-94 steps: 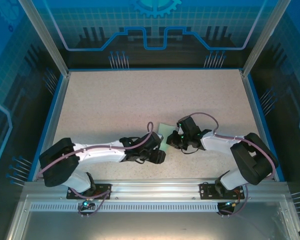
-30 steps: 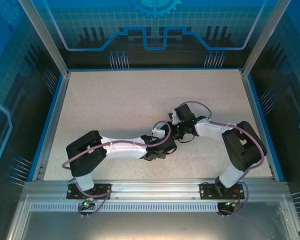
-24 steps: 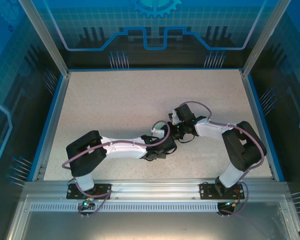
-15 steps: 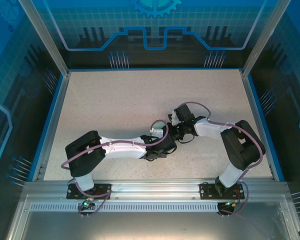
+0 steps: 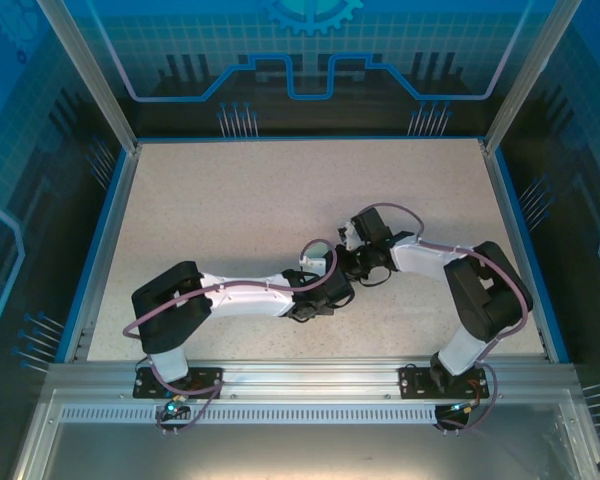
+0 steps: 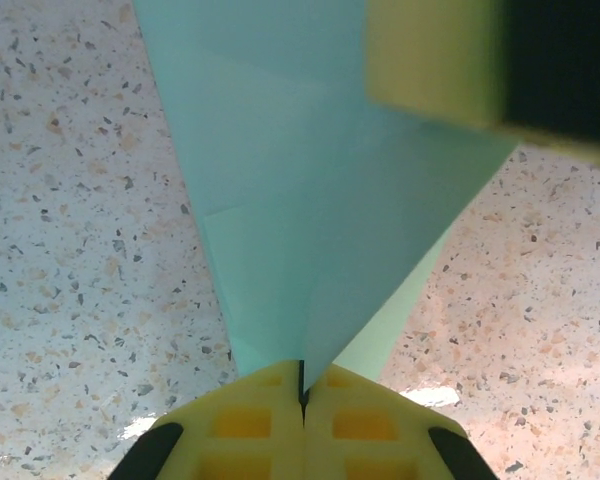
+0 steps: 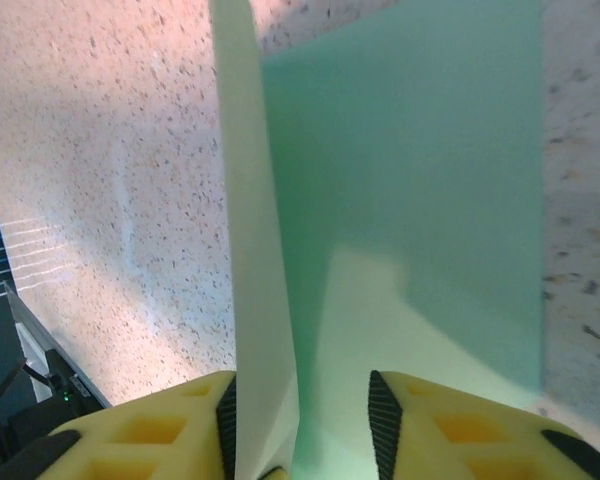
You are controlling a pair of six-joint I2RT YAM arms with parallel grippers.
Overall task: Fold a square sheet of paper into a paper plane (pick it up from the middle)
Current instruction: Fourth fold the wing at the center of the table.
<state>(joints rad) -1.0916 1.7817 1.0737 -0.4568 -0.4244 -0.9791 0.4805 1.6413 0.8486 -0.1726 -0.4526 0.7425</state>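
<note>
Now left jaws pinch the folded paper [image 6: 310, 200]; right jaws gape around its flap

Pale mint-green sheet of paper [image 6: 310, 200], plain and unmarked. Partly folded, with overlapping layers narrowing to a point pinched in left gripper [image 6: 302, 388]. Mostly flat, with one flap raised on edge.
</note>
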